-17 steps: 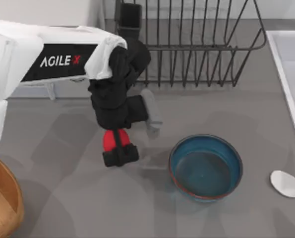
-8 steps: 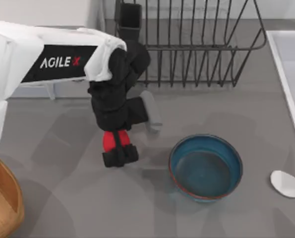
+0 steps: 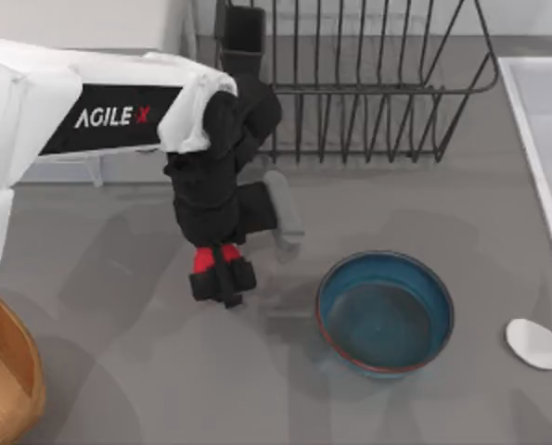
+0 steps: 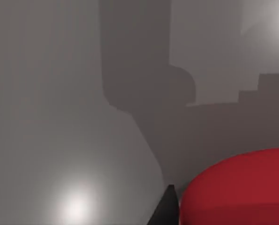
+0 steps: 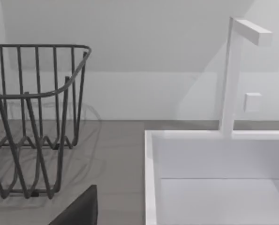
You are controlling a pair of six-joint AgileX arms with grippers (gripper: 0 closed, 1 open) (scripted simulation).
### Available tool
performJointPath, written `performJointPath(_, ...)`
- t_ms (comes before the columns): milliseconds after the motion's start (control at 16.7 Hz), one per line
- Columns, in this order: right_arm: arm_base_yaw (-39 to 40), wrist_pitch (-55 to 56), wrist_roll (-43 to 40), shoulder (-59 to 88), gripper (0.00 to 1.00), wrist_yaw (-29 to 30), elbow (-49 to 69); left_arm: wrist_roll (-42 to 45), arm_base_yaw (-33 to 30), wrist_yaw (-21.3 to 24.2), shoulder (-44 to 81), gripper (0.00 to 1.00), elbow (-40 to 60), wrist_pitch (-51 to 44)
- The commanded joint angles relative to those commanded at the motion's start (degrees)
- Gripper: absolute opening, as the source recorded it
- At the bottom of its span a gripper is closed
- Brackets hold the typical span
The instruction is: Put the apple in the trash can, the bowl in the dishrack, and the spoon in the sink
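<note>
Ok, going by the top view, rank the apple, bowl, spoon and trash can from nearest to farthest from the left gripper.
1. apple: between the fingers of the left gripper.
2. bowl: to its right.
3. trash can: at the table's lower left corner.
4. spoon: far right, beside the sink.

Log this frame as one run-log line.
left gripper: shut on apple, between trash can and bowl | spoon: on table, right of bowl | dishrack: holds nothing
</note>
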Motion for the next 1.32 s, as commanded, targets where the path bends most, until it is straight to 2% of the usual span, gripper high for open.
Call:
performJointPath(60, 0.00, 0.00, 0.00, 0.00, 1.00, 0.00, 0.00, 0.00, 0.00, 0.00, 0.00, 0.02, 0.00, 0.00)
performJointPath(120, 0.00, 0.00, 0.00, 0.00, 1.00, 0.00, 0.00, 0.00, 0.00, 0.00, 0.00, 0.00, 0.00, 0.00)
performJointPath(720, 0.00, 0.00, 0.00, 0.00, 1.00, 0.00, 0.00, -0.51, 0.06, 0.59, -1.15, 0.00, 0.90, -1.76)
performJointPath(1140, 0.00, 0.00, 0.00, 0.00, 1.00, 0.00, 0.00, -0.64, -0.06, 0.58, -5.27, 0.00, 12.32, -18.55)
performJointPath(1320, 0.00, 0.00, 0.00, 0.00, 1.00, 0.00, 0.00, -0.62, -0.17, 0.51, -6.75, 0.00, 14.66, -21.07)
